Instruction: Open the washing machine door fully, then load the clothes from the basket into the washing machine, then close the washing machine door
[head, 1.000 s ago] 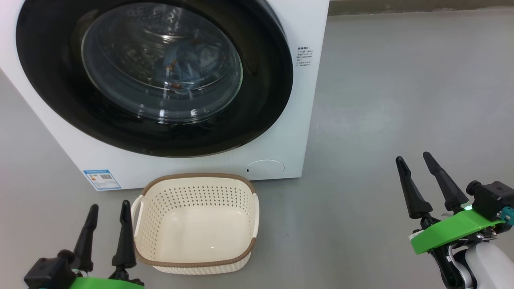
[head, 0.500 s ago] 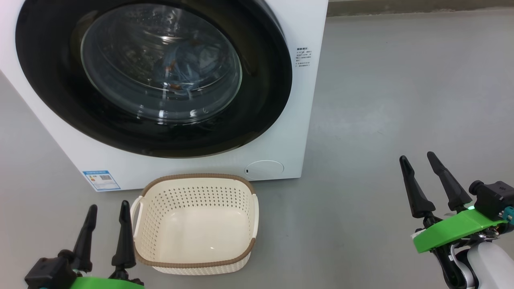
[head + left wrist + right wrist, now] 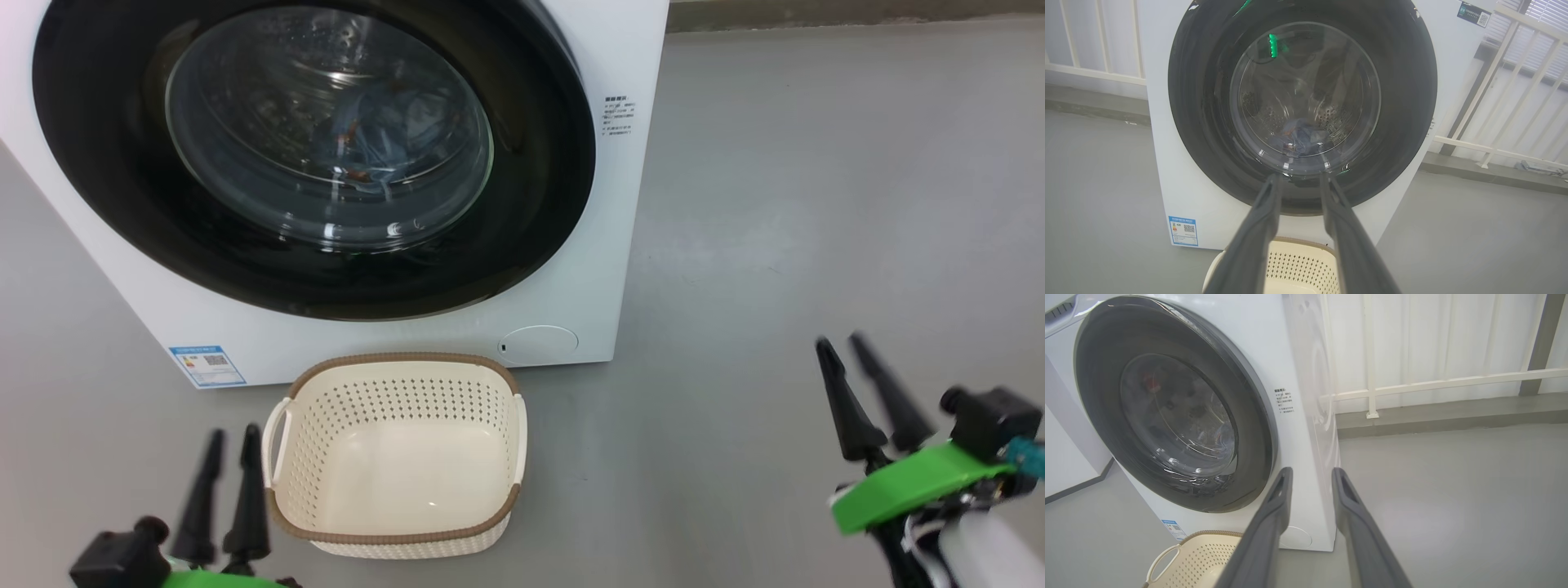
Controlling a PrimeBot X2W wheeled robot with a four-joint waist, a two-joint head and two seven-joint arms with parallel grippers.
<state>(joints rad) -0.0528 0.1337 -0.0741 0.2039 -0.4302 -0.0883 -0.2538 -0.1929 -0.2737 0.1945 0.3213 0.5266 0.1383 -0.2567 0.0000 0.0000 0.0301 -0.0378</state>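
Door (image 3: 326, 131) shut, clothes (image 3: 384, 122) inside, basket (image 3: 404, 359) upright

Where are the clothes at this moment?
In the head view, the clothes lie inside the washing machine, behind the glass of its closed door, beyond the basket.

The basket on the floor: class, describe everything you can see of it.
The basket is small, rectangular with rounded corners, of cream plastic by its look. Its walls are pierced with rows of small holes, a brown woven-look band runs round the rim, and a handle shows at each side. It stands upright and empty on the grey floor, right in front of the washing machine. The left pincer is close by its left handle.
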